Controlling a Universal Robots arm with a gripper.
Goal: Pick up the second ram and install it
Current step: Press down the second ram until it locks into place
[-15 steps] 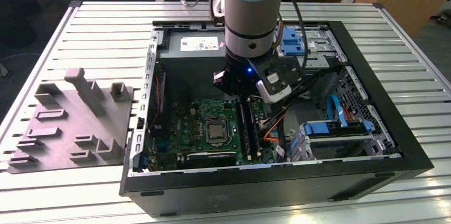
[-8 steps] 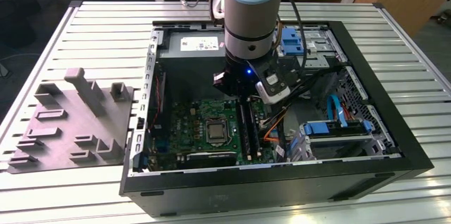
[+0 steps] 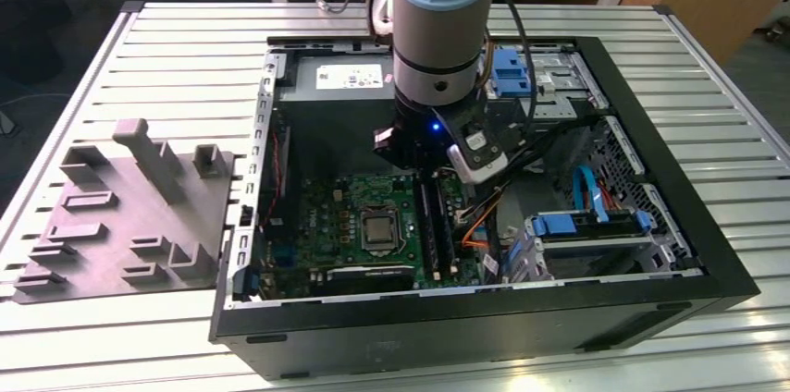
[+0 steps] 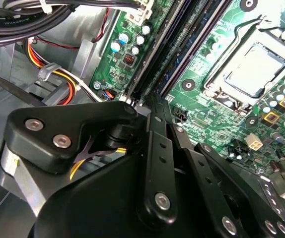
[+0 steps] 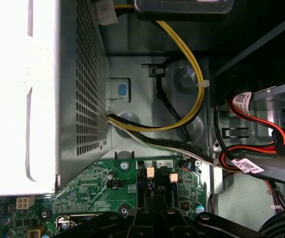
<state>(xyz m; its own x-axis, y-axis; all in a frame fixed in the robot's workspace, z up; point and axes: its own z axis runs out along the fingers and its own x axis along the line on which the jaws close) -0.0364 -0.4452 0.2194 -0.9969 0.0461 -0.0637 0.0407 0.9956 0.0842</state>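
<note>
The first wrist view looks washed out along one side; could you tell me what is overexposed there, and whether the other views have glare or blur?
In the first wrist view the power-supply box is blown out to white; in the second wrist view the gripper linkage looms close and soft while the motherboard stays sharp; the exterior view is evenly lit, with deep shadow inside the computer case.

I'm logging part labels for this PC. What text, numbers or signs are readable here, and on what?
White sticker on the grey power box, exterior view: too small to read.
White tags on the red cables, first wrist view: blurred.
White print on the green board, second wrist view: too small.
Nothing reads clearly.
</note>
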